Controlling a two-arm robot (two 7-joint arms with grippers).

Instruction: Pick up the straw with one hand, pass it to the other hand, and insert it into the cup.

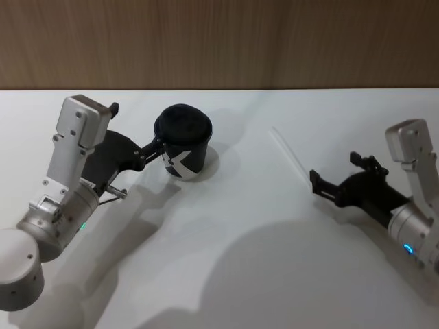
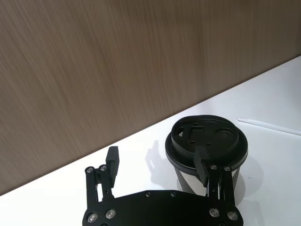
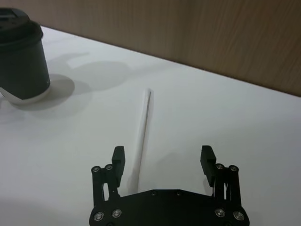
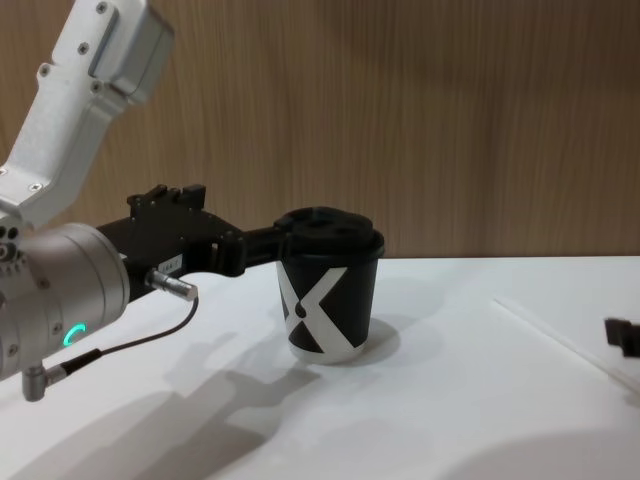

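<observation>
Right end effector (image 3: 162,150) stands open, near end of the straw (image 3: 144,123) lying between its jaws.

Left arm enters from the left, silver wrist raised, green ring lit. The left hand (image 2: 157,162) is held level and pointing forward, its 2 fingers spread wide. Right arm enters from the right, wrist low. The right hand (image 3: 162,157) points forward-left, 2 fingers wide apart.
</observation>
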